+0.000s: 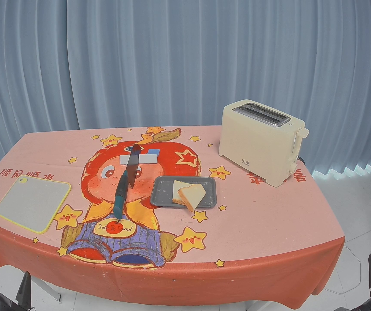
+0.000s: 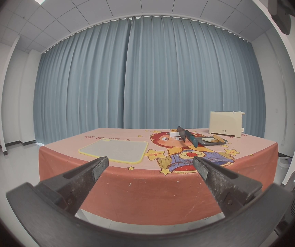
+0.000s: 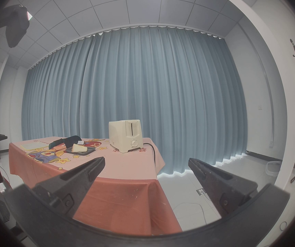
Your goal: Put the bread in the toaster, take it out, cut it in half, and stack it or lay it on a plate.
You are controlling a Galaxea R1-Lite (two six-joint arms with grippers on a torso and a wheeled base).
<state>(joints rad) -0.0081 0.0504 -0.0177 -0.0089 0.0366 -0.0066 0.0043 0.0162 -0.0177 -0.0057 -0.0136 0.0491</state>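
Where two slices (image 1: 192, 195) lie, one plate (image 1: 161, 193).

The right pincer (image 3: 145, 161) gapes well short of the toaster (image 3: 125, 135)

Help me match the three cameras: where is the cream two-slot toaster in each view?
Head view: cream two-slot toaster far right, beyond the grey rectangular tray.
Left wrist view: toaster just past the tray.
Right wrist view: toaster end-on, beside the tray.
Shared landmark: that tray of sliced bread.

Head above table (image 1: 259, 221); wrists apparently low
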